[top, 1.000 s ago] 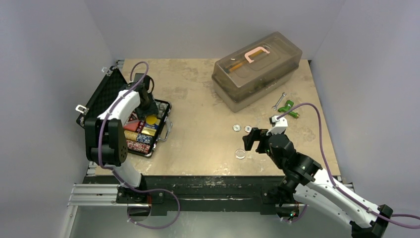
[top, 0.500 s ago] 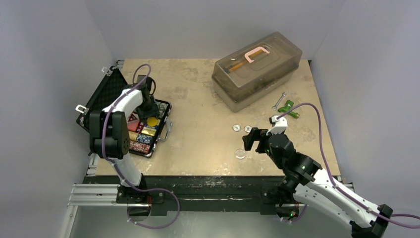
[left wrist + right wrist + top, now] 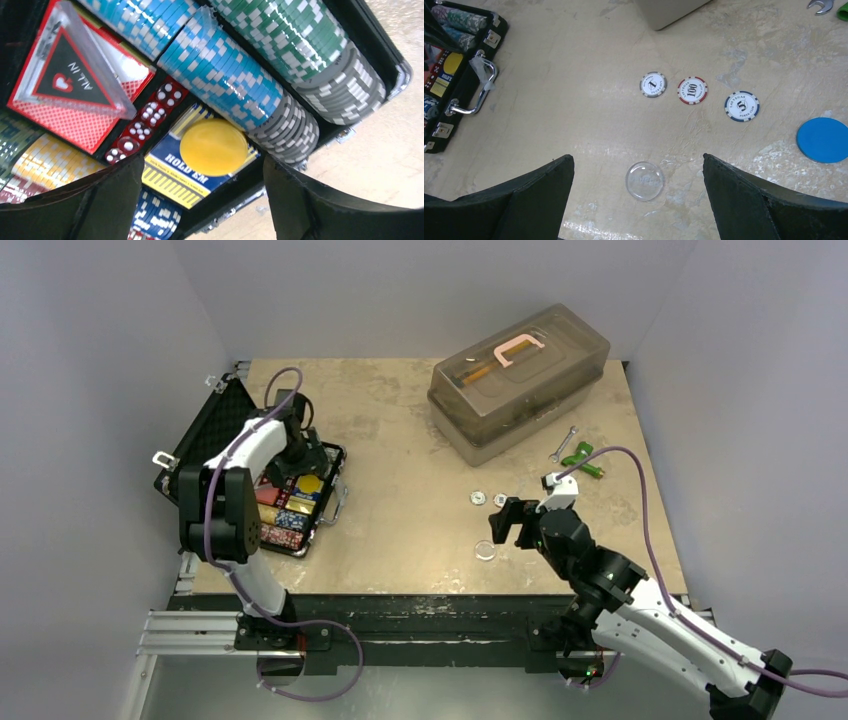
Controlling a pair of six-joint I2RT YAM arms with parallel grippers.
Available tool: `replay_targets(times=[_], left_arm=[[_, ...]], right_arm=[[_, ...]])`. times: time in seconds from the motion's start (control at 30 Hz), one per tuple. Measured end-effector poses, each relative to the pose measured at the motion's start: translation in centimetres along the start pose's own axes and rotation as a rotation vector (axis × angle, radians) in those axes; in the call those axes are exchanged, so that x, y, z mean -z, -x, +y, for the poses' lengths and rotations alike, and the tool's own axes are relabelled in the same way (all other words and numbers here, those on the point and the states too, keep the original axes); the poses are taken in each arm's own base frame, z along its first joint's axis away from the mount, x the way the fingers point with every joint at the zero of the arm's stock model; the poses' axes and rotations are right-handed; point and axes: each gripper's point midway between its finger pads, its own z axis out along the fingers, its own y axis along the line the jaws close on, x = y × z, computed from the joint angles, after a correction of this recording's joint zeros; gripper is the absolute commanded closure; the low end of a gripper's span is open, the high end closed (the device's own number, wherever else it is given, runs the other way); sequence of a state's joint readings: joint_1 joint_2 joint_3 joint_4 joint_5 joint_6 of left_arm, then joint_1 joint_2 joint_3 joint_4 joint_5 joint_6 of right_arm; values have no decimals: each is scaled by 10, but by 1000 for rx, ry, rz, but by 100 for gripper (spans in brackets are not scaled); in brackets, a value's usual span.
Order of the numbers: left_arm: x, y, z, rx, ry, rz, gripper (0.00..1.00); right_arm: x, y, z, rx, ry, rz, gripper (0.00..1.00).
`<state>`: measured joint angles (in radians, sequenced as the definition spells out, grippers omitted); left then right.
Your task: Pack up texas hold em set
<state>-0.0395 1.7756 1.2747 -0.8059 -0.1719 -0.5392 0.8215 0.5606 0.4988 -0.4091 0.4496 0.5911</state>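
Black case [image 3: 203,435] lies open; over its tray the left gripper [image 3: 300,458] has spread its jaws since a second ago. Left wrist: jaws wide, empty, above a yellow disc [image 3: 214,146] on a blue card box [image 3: 172,177], beside dice [image 3: 145,122], chip rows [image 3: 225,75] and a token [image 3: 67,75] on a red box [image 3: 75,122]. Right wrist alone shows three chips [image 3: 692,90], a clear disc [image 3: 644,181] and a blue disc [image 3: 822,140], well right of the case, under the wide, empty right gripper [image 3: 637,156].
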Motion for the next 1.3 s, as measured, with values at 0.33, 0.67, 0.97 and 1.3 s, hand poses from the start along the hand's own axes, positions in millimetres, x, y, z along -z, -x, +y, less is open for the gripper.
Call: replay_targets(times=[0.33,0.67,0.97,1.3], left_arm=[[122,-6,-54,-82,-326,-210,22],[204,-111,-171,-509,-794,-90,23],[262,-99,-204,-639,-982,-127,23],[221,-126,-185,-701,-898,-31,23]], right_arm=[[-12,-15,-7,34,-65,62,1],[-15,-18,-15,-32,-220,145,1],[-9,-27,-85,-232,-545,163,1],[-25,-45,-188,-403,-899,389,11]])
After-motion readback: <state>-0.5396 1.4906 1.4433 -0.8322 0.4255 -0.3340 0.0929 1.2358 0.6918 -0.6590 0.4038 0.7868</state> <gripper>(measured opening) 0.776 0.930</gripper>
